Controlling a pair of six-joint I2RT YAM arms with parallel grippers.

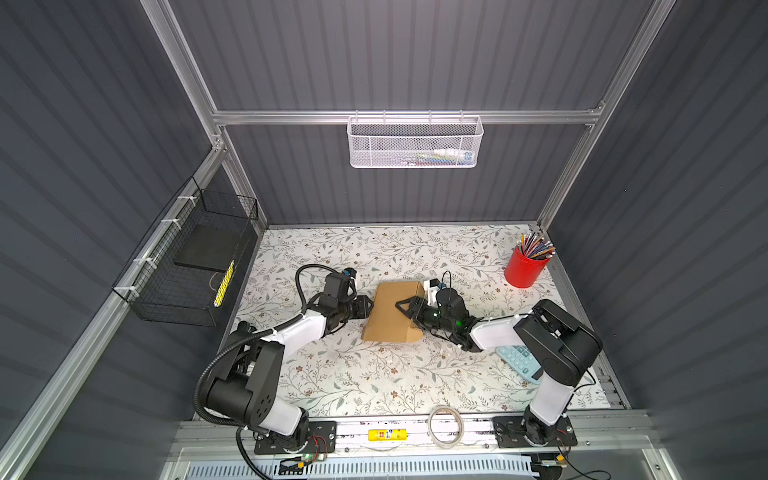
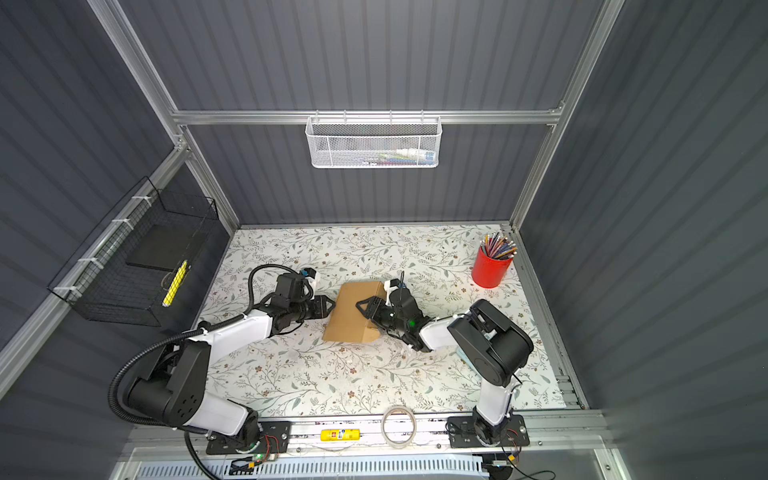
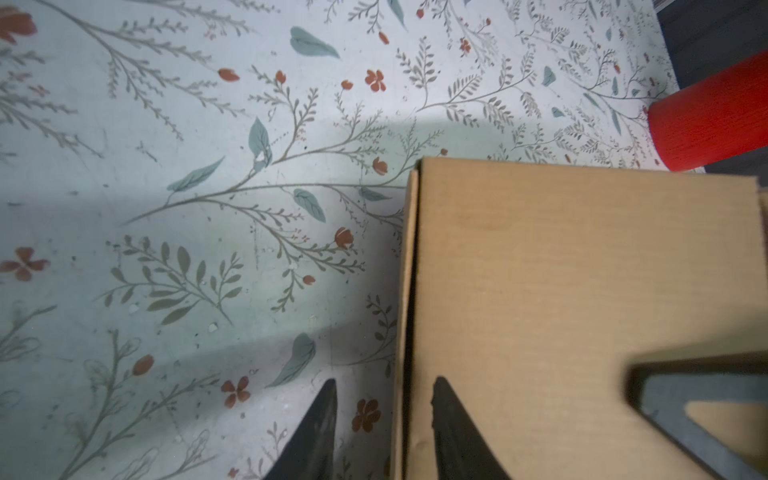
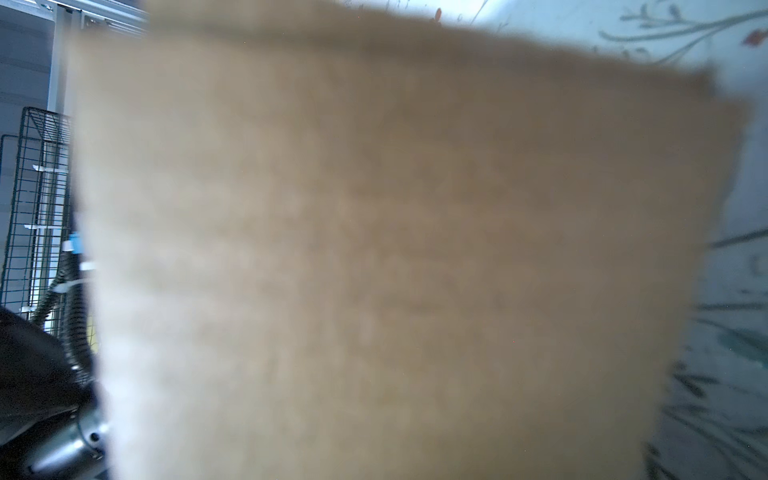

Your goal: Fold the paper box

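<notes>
The paper box point(image 1: 390, 320) point(image 2: 351, 320) is a plain brown cardboard box lying not fully closed in the middle of the flowered table. My left gripper point(image 1: 368, 307) point(image 3: 384, 382) is open at the box's left edge, one fingertip over the lid point(image 3: 582, 270) and the other over the table. My right gripper point(image 1: 411, 311) reaches over the box's right side, and one black triangular finger point(image 3: 685, 395) lies on the lid. Blurred cardboard point(image 4: 374, 249) fills the right wrist view and hides those jaws.
A red cup of pencils point(image 1: 525, 268) point(image 3: 715, 120) stands at the back right. A calculator point(image 1: 519, 363) lies under the right arm. A tape roll point(image 1: 446, 426) and a yellow item point(image 1: 386, 435) sit on the front rail. A black wire basket point(image 1: 195, 270) hangs on the left wall.
</notes>
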